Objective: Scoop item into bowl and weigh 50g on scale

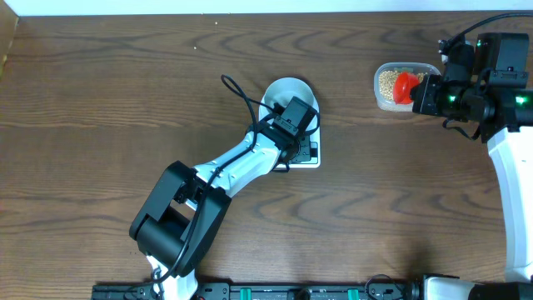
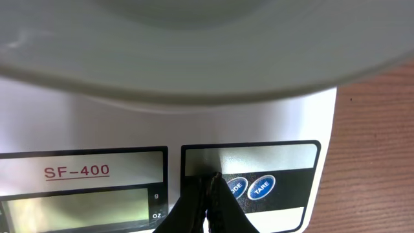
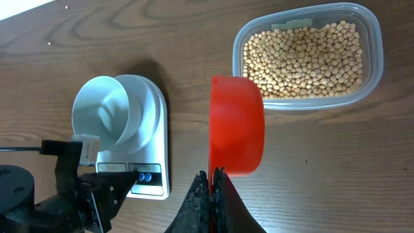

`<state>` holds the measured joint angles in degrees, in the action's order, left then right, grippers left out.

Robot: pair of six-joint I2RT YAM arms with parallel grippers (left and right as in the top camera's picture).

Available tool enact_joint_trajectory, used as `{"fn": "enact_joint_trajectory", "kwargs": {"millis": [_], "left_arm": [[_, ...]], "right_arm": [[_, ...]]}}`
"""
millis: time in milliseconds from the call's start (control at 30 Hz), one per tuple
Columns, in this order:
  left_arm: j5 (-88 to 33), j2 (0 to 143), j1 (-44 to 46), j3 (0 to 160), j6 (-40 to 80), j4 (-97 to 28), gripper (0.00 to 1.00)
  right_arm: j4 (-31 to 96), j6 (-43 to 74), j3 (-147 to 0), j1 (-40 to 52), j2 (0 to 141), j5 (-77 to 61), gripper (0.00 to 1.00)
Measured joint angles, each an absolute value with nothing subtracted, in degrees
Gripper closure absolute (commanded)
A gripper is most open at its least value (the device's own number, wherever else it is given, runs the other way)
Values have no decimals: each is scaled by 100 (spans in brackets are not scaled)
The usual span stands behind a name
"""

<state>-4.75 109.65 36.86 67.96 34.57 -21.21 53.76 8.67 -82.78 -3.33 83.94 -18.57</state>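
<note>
— beans (image 3: 301, 58) are lying where?
— lying in the clear tub (image 3: 374, 61), well apart from the bowl (image 3: 107, 113), which is sitting on the scale (image 3: 158, 129).
— what is the right gripper (image 3: 211, 176) doing?
— it is clamping tight on the red scoop (image 3: 236, 126), hanging just beside the tub.
— and the left gripper (image 2: 212, 180)?
— its tips are pressing together, gripping nothing, pointing at the scale's front panel just beside the mode button (image 2: 234, 188).

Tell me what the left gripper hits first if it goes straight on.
Probably the flat white rectangular kitchen scale, its front panel beside the round blue buttons; the left gripper looks nearly touching.
</note>
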Motion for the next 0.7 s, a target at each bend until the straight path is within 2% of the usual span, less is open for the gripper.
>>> {"fn": "enact_joint_trajectory", "kwargs": {"millis": [700], "left_arm": [[-478,11008,3682,6840,3625,-2163,93]], "right_arm": [[5376,867,-8278,-333,8394,-1817,99]]}}
